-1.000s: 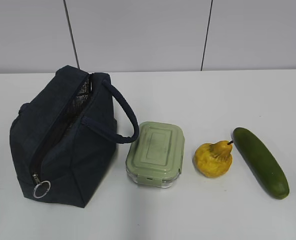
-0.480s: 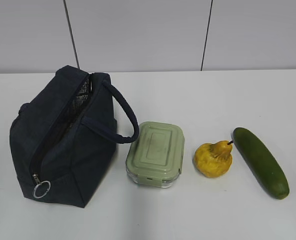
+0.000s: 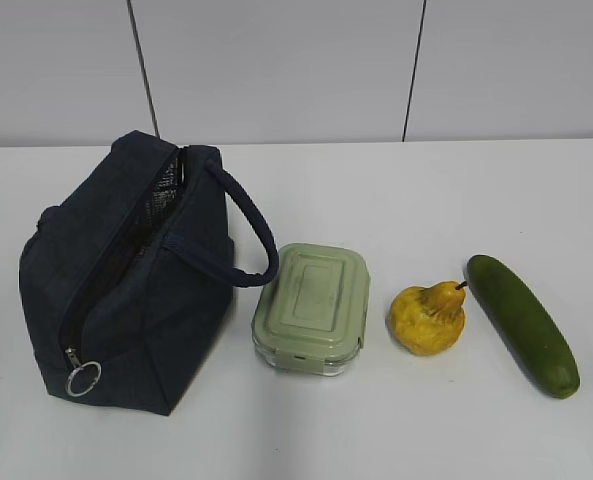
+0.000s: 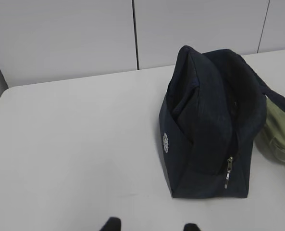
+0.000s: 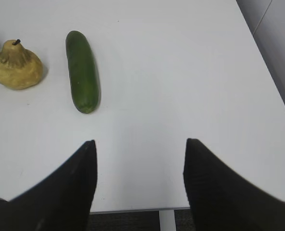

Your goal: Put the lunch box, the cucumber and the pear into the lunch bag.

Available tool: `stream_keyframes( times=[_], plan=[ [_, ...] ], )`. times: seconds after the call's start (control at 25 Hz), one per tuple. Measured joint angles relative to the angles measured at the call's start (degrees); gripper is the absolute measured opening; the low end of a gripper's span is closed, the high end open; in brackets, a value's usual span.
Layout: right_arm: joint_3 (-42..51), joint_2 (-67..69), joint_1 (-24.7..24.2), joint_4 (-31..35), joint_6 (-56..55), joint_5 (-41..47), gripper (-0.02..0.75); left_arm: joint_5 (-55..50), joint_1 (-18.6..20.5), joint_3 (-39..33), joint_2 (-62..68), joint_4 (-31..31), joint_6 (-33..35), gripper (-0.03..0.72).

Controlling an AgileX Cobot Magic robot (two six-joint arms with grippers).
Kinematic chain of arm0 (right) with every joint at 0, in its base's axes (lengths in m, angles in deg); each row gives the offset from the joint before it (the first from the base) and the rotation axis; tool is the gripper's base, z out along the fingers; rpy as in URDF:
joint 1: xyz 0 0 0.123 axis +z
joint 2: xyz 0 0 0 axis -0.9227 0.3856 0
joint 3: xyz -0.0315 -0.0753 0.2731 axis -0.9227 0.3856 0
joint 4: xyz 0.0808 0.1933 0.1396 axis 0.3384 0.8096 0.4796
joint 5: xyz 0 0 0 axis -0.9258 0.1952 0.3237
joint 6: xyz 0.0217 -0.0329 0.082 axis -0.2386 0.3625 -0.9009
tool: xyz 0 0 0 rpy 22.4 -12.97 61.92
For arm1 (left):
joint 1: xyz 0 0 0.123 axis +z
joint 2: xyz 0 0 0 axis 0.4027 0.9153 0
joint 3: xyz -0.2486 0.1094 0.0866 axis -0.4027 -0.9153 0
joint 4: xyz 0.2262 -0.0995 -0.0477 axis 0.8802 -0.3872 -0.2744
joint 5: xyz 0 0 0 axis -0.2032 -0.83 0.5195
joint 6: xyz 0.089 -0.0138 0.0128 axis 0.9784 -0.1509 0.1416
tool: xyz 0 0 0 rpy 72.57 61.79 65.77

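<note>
The navy lunch bag [image 3: 126,280] stands at the left of the white table, its top zipper open and ring pull [image 3: 83,378] at the front; it also shows in the left wrist view [image 4: 209,130]. The lunch box [image 3: 311,305] with its sage-green lid sits right of the bag, and its edge shows in the left wrist view [image 4: 282,130]. The yellow pear [image 3: 429,318] and dark green cucumber [image 3: 522,323] lie further right, and both show in the right wrist view, pear [image 5: 16,67], cucumber [image 5: 82,71]. My left gripper [image 4: 151,226] is open and empty, short of the bag. My right gripper [image 5: 140,154] is open and empty, above the table's near edge.
The table's front edge [image 5: 132,210] lies under my right gripper, with dark floor below. The table's right edge [image 5: 269,82] runs beside a grey wall. A grey panelled wall [image 3: 296,70] stands behind the table.
</note>
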Motion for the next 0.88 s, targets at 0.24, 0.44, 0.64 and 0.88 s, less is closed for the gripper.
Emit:
stream_keyframes(
  times=[0.24, 0.44, 0.64, 0.88],
  plan=[
    [0.00, 0.00, 0.00, 0.74, -0.10, -0.12, 0.445, 0.00, 0.00, 0.00, 0.00, 0.00, 0.00, 0.241],
    [-1.65, 5.84, 0.00, 4.81, -0.20, -4.47, 0.444, 0.00, 0.00, 0.00, 0.00, 0.00, 0.00, 0.241],
    [-3.46, 27.29, 0.00, 5.19, -0.20, -10.08, 0.445, 0.00, 0.00, 0.00, 0.00, 0.00, 0.00, 0.241],
    [-13.49, 54.91, 0.00, 6.65, 1.41, -15.28, 0.445, 0.00, 0.00, 0.00, 0.00, 0.00, 0.00, 0.241]
  ],
)
